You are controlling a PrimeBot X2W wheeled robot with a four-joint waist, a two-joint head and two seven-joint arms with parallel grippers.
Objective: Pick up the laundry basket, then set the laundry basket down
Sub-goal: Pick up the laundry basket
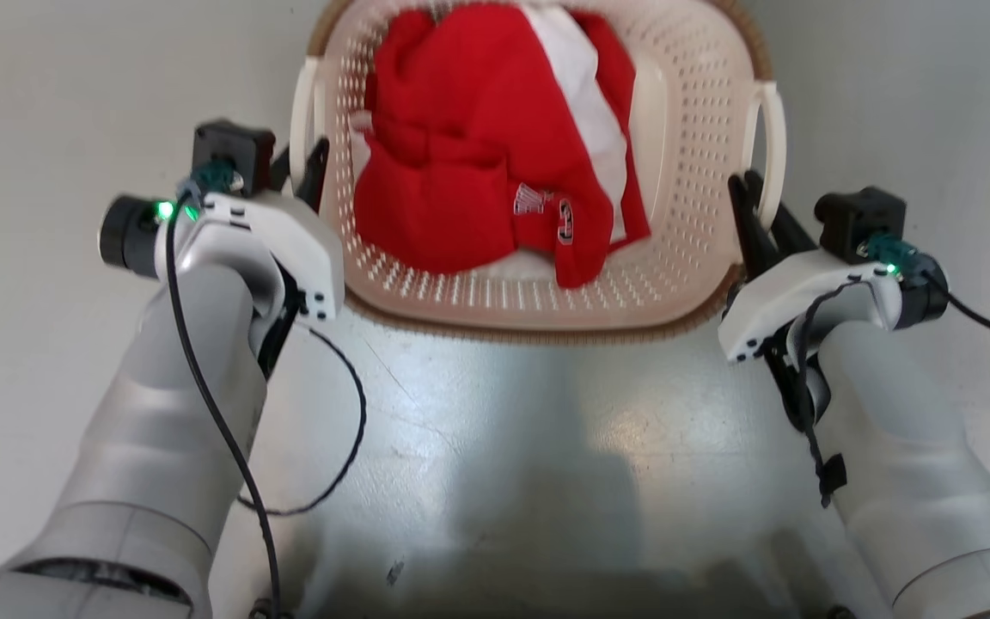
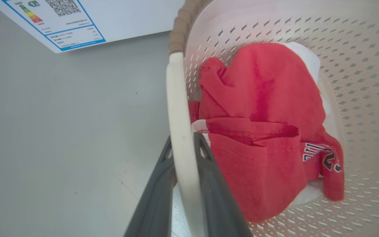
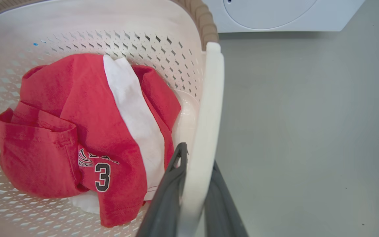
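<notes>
The laundry basket (image 1: 693, 172) sits on the grey floor (image 1: 495, 413) right in front of the robot, between its two arms. Its far rim is cut off at the top of the head view, and I can't tell whether its base is touching the floor. The left gripper (image 1: 299, 176) is pinching the white left loop handle (image 2: 178, 108), one dark finger on each side of the bar. The right gripper (image 1: 766, 225) is clamped the same way on the right loop handle (image 3: 209, 115). The fingertips are partly hidden behind the handles. Inside the basket lies a crumpled red jersey (image 1: 461, 155) with a "3" on it (image 3: 103, 176), its other lettering folded under and unreadable, and a white strip of fabric (image 1: 581, 94). Beyond the basket is a white washer (image 3: 275, 13), its round door cropped, and an energy label (image 2: 61, 23) too small to read.
</notes>
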